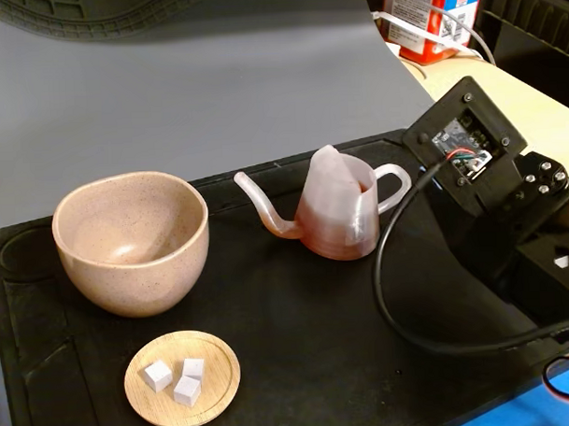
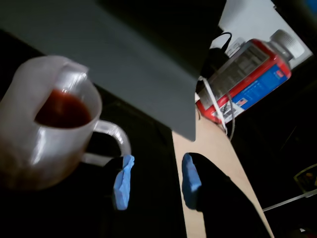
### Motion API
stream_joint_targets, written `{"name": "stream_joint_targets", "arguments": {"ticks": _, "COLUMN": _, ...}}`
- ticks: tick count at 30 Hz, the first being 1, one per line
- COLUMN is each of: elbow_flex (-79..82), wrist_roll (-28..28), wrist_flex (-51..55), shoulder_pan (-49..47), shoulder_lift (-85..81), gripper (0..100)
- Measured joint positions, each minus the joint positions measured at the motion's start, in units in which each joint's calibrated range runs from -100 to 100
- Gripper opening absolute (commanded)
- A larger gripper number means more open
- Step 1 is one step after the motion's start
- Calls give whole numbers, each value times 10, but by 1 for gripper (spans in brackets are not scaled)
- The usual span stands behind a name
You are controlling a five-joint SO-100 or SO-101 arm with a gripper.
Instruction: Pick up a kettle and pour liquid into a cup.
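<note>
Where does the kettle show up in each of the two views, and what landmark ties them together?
Fixed view: the kettle stands right of centre on the black mat, spout toward the cup.
Wrist view: it fills the left side, seen from above, its handle toward the open gripper.
Shared landmark: the red-and-blue bottle.

One kettle (image 1: 339, 214), one cup (image 1: 131, 242), one wooden dish (image 1: 183, 379), three white cubes (image 1: 187, 369), one bottle (image 2: 250, 74).

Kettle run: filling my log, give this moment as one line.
phase: approach | end effector: open, beside kettle handle, not gripping | kettle: upright on mat | cup: empty
</note>
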Motion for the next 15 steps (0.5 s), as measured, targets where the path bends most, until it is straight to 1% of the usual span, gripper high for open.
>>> {"name": "stream_joint_targets", "arguments": {"ticks": 4, "elbow_flex": -19, "wrist_roll": 0, "wrist_flex": 4, "shoulder_pan": -17, "shoulder_lift": 21, "gripper": 14}}
{"name": "stream_joint_targets", "arguments": {"ticks": 8, "elbow_flex": -95, "wrist_roll": 0, "wrist_flex": 4, "shoulder_pan": -35, "shoulder_lift": 120, "gripper": 14}}
{"name": "stream_joint_targets", "arguments": {"ticks": 15, "elbow_flex": -109, "wrist_roll": 0, "wrist_flex": 4, "shoulder_pan": -26, "shoulder_lift": 126, "gripper": 14}}
